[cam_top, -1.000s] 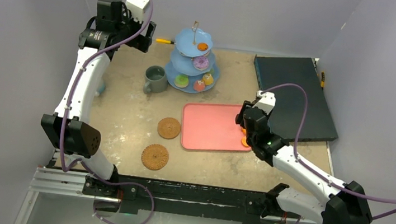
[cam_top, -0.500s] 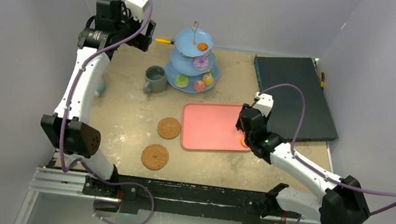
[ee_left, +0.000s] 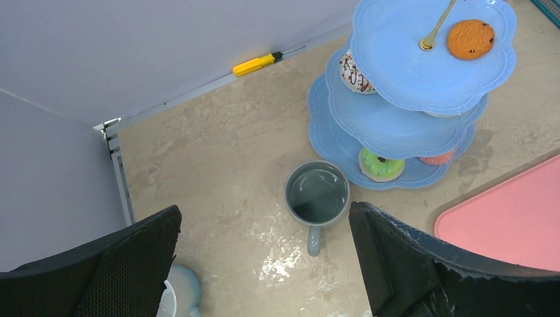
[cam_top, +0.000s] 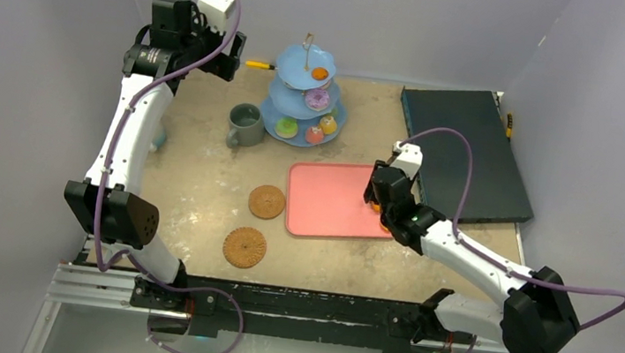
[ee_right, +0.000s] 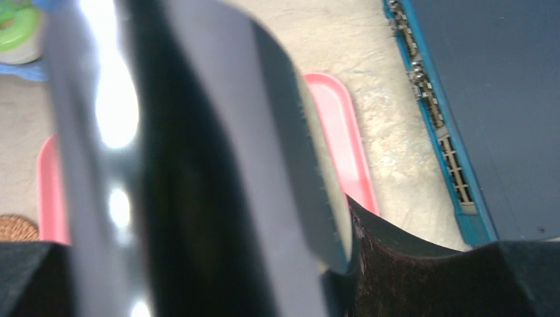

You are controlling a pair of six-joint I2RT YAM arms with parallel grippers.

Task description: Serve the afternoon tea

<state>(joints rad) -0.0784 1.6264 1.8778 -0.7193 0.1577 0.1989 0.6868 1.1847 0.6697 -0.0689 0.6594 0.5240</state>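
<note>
Stand: blue three-tier stand, upright at the far middle of the tabletop. All places below are taken from it.
Top tier: one orange cookie beside the gold centre post.
Middle tier: purple-iced doughnut. The left wrist view shows a white drizzled doughnut at the tier's left edge.
Bottom tier: green doughnut, pink-red cake and yellow-and-pink cake along the near rim.
Grey-green mug: upright just left of the bottom tier, not touching it.
White mug: farther left and nearer the arm bases, mostly hidden behind a finger of the left jaws.
Coasters: both on the stand's near side. First coaster lies just beside the tray's left edge. Second coaster lies nearer the bases.
Pink tray: flat, near-right of the stand.
Left jaws: raised to the stand's far left, spread wide, holding nothing.
Right jaws: near-right of the stand over the tray's right edge, partly closed on the black tongs, which show as a glossy blur filling the right wrist view.
Orange bit: at the tray's right edge under the right arm. Cannot tell what it is.
Dark mat: right of the stand.
Yellow screwdriver: far left of the stand, at the wall's foot.
</note>
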